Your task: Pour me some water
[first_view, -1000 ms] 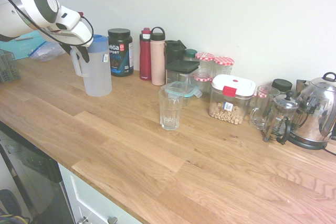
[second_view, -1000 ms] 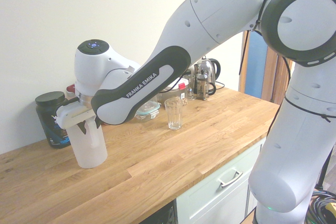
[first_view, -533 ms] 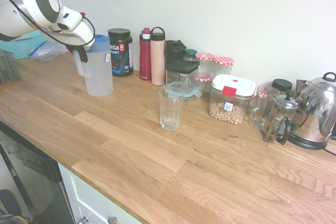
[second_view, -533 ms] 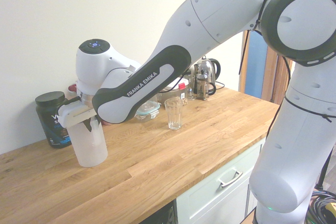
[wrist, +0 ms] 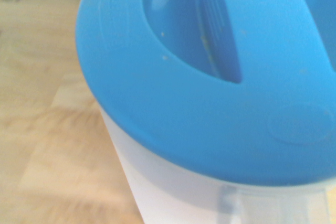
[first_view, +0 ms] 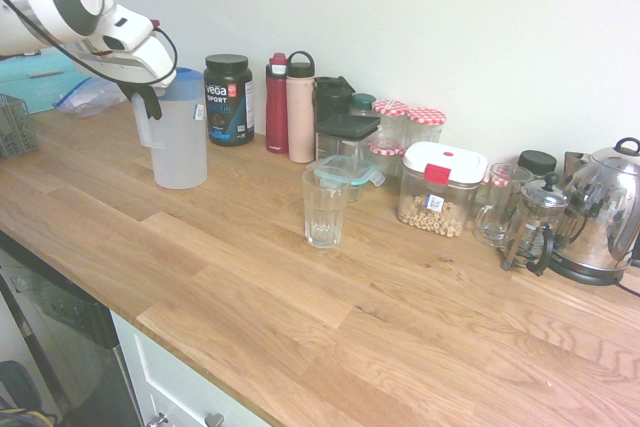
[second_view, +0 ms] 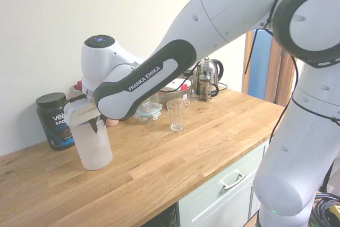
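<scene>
my gripper (first_view: 148,99) clamped on the jug (first_view: 178,142) handle, jug still on the counter (first_view: 250,287) toward its back, glass (first_view: 325,207) well apart mid-counter, bare wood between them, front edge far off

Wooden countertop (first_view: 250,287), oak planks. Standing on it: frosted pitcher (first_view: 178,142) with blue lid; empty drinking glass (first_view: 325,207), well apart from it; black supplement tub (first_view: 228,99); red bottle (first_view: 277,104); pink bottle (first_view: 300,109); storage jars (first_view: 408,127); white-lidded container (first_view: 440,188); French press (first_view: 537,225); steel kettle (first_view: 605,212).
</scene>
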You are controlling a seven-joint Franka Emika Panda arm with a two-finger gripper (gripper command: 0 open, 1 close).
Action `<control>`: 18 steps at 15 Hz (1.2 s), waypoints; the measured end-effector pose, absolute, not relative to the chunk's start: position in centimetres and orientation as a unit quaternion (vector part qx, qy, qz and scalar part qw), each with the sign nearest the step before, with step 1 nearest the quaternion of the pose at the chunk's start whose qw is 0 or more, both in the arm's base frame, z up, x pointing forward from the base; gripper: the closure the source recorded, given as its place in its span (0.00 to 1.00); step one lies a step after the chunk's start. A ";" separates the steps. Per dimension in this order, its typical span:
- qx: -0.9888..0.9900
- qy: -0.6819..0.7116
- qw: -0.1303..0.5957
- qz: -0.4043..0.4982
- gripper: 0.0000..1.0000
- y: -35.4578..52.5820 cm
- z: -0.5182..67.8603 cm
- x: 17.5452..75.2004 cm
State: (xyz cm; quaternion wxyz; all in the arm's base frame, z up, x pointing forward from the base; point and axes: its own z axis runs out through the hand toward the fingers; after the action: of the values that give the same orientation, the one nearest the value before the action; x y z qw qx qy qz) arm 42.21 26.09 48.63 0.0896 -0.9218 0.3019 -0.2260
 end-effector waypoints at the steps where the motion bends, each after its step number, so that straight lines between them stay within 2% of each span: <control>1: -0.923 0.301 0.086 -0.224 1.00 25.8 49.2 40.5; 5: -0.927 0.305 0.060 -0.209 1.00 22.7 51.8 34.0; 9: -0.924 0.317 0.049 -0.206 1.00 18.5 50.7 28.3; 18: -0.899 0.384 0.047 -0.205 1.00 4.1 54.8 23.9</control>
State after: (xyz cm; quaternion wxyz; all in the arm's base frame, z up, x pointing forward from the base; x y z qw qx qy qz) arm 23.86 4.15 54.77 0.0470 -0.8990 0.3840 -0.2053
